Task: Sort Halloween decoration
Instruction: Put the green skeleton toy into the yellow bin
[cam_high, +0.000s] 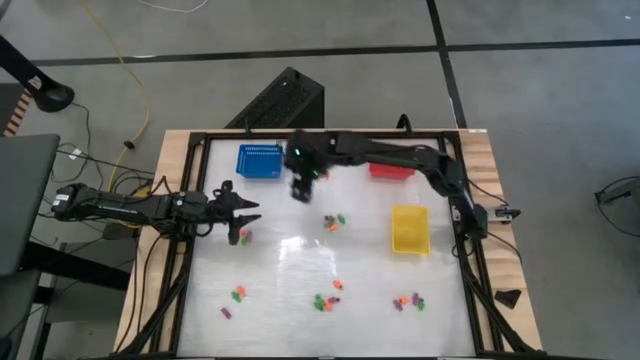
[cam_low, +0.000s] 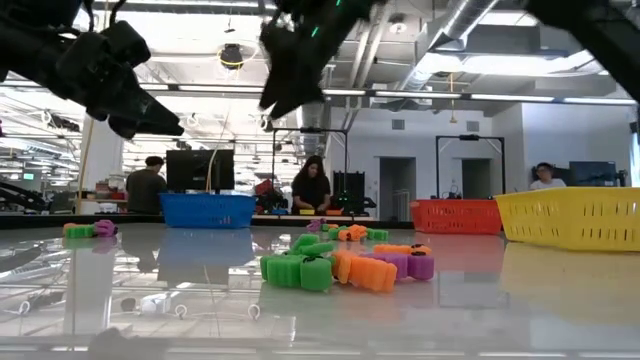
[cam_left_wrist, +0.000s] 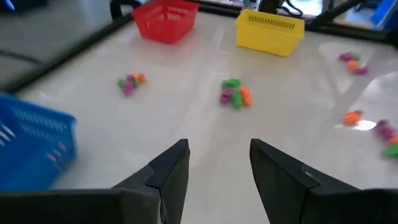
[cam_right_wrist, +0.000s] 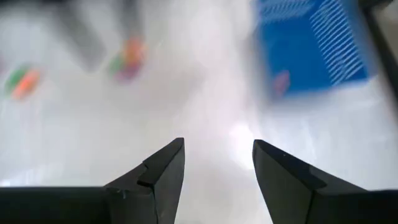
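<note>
Right gripper (cam_high: 301, 190) just right of blue basket (cam_high: 259, 161), fingers apart, empty, left gripper (cam_high: 240, 212) open, empty, over left-side trinkets (cam_high: 244, 237)

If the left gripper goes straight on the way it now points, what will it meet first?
Probably the trinket cluster ahead of the open left gripper, with bare table before it. Depth is uncertain; the yellow basket stands farther behind.

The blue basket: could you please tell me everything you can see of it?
The blue basket is a small rectangular bin of what looks like plastic mesh, with slatted walls and a solid rim. It stands upright, open side up, on the white table near its far edge, left of the red and yellow ones. Nothing grips it; the right gripper, open and empty, hangs beside it. The right wrist view shows a small reddish blur at its edge; too blurred to identify.
</note>
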